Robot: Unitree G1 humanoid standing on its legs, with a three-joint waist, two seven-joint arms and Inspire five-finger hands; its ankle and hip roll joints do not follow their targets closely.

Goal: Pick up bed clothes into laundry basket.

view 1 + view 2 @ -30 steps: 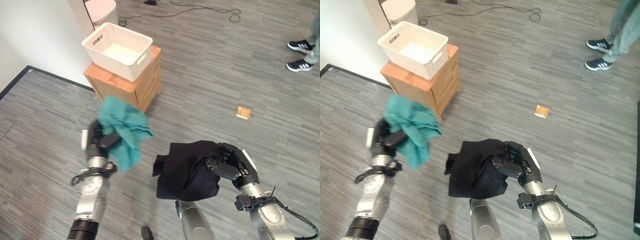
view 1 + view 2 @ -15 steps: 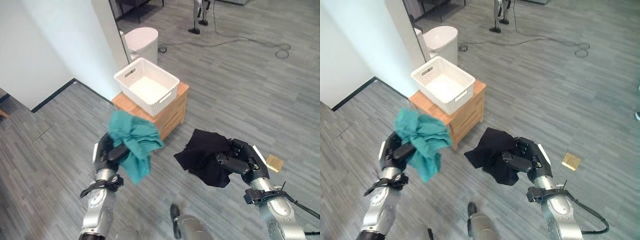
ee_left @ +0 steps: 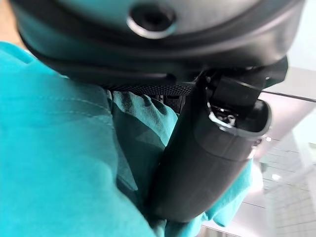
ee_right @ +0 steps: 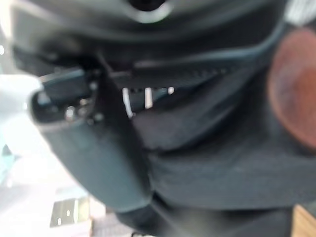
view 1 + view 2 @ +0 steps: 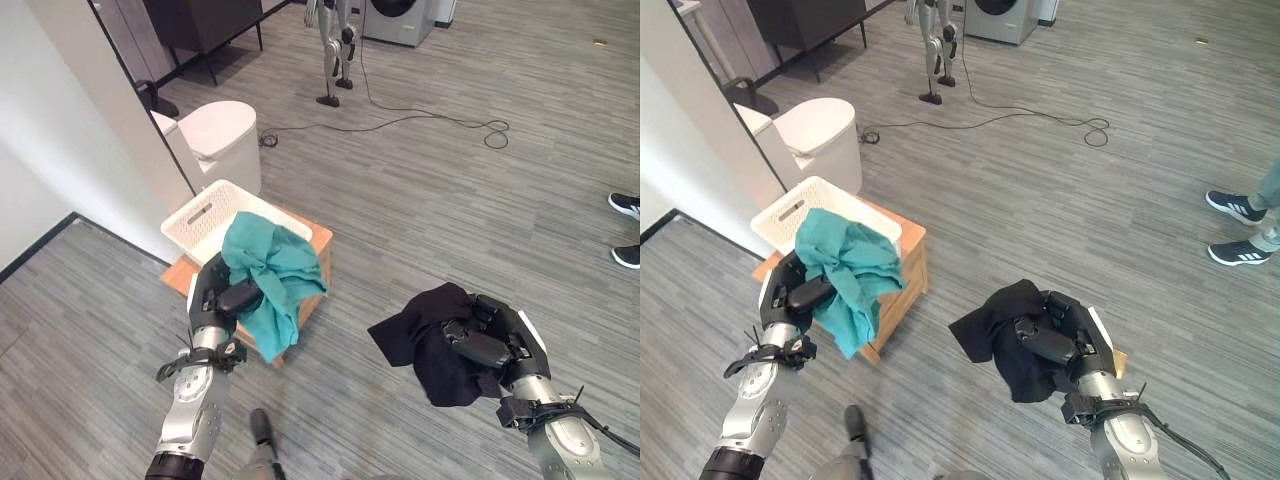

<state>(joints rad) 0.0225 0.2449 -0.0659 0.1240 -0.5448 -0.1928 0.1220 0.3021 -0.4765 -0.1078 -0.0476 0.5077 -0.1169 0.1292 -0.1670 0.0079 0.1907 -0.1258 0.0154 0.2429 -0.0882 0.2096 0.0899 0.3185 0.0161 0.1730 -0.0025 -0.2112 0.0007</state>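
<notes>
My left hand (image 5: 215,296) is shut on a teal cloth (image 5: 270,280) and holds it up in front of the white laundry basket (image 5: 205,218). The cloth hangs over the basket's near right corner and down past the wooden cabinet (image 5: 315,262) beneath it. In the left wrist view the thumb (image 3: 207,158) presses into the teal cloth (image 3: 59,163). My right hand (image 5: 488,345) is shut on a black garment (image 5: 425,335), held up over the floor to the right of the cabinet. The black garment (image 4: 222,163) wraps the hand in the right wrist view.
A white toilet stands behind the basket, by a white wall (image 5: 60,130). A black cable (image 5: 440,120) lies on the grey floor further back. A person's shoes (image 5: 628,228) are at the right edge. A dark stand (image 5: 335,50) is at the back.
The camera has tilted up, showing more of the room. My left hand has brought the teal cloth up to the basket's near edge. My right hand still holds the black garment.
</notes>
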